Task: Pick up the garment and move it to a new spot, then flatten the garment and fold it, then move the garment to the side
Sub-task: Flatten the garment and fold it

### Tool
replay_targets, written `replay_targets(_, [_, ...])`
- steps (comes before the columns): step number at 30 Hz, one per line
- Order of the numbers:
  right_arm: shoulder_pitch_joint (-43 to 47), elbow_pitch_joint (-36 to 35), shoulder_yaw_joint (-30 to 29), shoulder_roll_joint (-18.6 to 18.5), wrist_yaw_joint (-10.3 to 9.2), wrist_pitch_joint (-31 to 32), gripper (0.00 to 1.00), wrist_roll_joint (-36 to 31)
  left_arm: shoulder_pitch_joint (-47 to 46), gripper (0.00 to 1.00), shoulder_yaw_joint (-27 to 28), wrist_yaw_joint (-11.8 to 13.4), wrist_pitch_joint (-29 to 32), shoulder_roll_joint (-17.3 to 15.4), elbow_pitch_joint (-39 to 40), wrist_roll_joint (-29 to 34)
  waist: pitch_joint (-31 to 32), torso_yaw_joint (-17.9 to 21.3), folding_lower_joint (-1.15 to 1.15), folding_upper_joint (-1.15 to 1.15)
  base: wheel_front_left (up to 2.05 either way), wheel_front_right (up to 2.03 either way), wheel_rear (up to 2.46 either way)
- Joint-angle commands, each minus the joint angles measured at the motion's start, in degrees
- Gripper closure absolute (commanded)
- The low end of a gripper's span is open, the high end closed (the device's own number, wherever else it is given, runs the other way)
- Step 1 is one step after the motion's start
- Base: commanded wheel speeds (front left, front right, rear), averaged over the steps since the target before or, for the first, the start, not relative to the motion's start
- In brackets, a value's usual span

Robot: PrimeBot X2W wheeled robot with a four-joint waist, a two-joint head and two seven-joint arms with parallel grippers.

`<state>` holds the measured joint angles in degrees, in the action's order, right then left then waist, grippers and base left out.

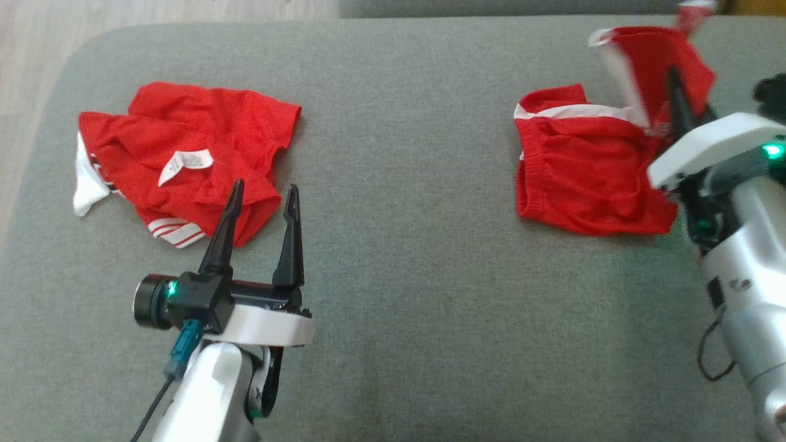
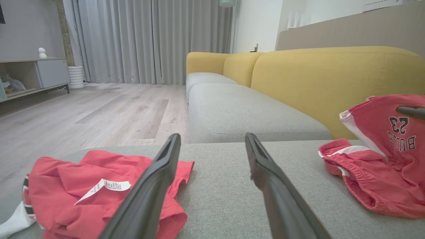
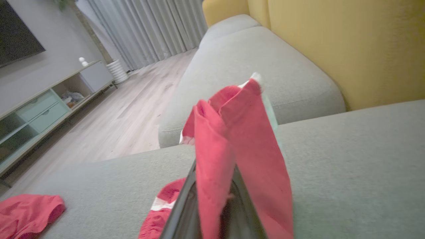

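Right tool [image 1: 674, 83] tight on raised edge of rumpled red white-trimmed garment [image 1: 589, 178]; left tool [image 1: 265, 191] agape, empty.

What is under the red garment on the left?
The grey cushion shows around the red garment; a white piece sticks out at its left edge. What lies beneath the folds is covered.

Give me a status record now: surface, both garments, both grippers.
surface: grey cushion
left garment: red, crumpled, white tag showing, lying on the cushion
right garment: red shorts, one part lifted, rest on the cushion
left gripper: open, empty, fingertips by the left garment's near edge
right gripper: shut on the right garment's lifted part
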<state>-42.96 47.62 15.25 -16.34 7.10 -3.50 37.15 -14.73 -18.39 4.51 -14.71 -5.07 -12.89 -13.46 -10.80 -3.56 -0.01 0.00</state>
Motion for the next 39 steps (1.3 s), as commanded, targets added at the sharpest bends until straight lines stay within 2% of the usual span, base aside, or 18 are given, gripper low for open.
replay_targets(1, [0.17,-3.12,2.36,0.73,0.39,0.17,1.00,1.14,-0.78,0.00,1.86,-0.06,-0.29,-0.39,1.42,0.44,0.74,-0.52,0.01,0.00,0.00,0.00,0.00])
replay_targets(7, [1.69,-5.05,7.38,1.84,0.39,0.66,1.00,2.83,-0.01,0.00,1.93,0.09,-0.29,-0.50,1.37,0.23,1.41,-1.24,0.01,0.00,0.00,0.00,0.00])
replay_targets(13, [3.53,-5.43,15.33,2.68,0.39,1.39,1.00,2.47,0.51,0.00,1.84,0.30,-0.29,-0.46,1.14,0.02,2.09,-1.67,0.01,0.00,0.00,0.00,0.00])
replay_targets(22, [3.29,1.88,25.20,4.92,0.39,-0.80,0.98,-2.25,0.83,0.00,1.49,0.48,-0.29,-0.54,1.17,-0.12,2.59,-0.72,0.01,0.00,0.00,0.00,0.00])
replay_targets(23, [2.99,3.16,26.09,5.21,0.39,-1.48,0.07,-3.33,0.81,0.00,1.46,0.50,-0.29,-0.56,1.20,-0.14,2.62,-0.51,0.01,0.00,0.00,0.00,0.00])
replay_targets(24, [2.63,4.45,26.62,5.54,0.39,-2.47,0.00,-4.33,0.79,0.00,1.46,0.56,-0.29,-0.59,1.25,-0.15,2.63,-0.27,0.01,0.00,0.00,0.00,0.00])
replay_targets(28, [1.35,8.94,25.33,7.74,0.39,-8.18,0.00,-6.84,1.04,0.00,1.70,0.85,-0.29,-0.90,1.61,-0.27,3.08,1.19,0.01,0.00,0.00,0.00,0.00])
replay_targets(33, [1.11,10.35,17.66,9.04,0.39,-11.37,0.00,-8.96,1.43,0.00,2.10,1.15,-0.29,-1.23,2.08,-0.47,4.16,3.59,0.01,0.00,0.00,0.00,0.00])
replay_targets(39, [9.05,-4.31,0.16,8.28,0.39,-11.48,0.00,-17.74,2.48,0.00,2.65,1.61,-0.29,-1.11,2.67,-0.84,5.85,6.22,0.01,0.00,0.00,0.00,0.00])
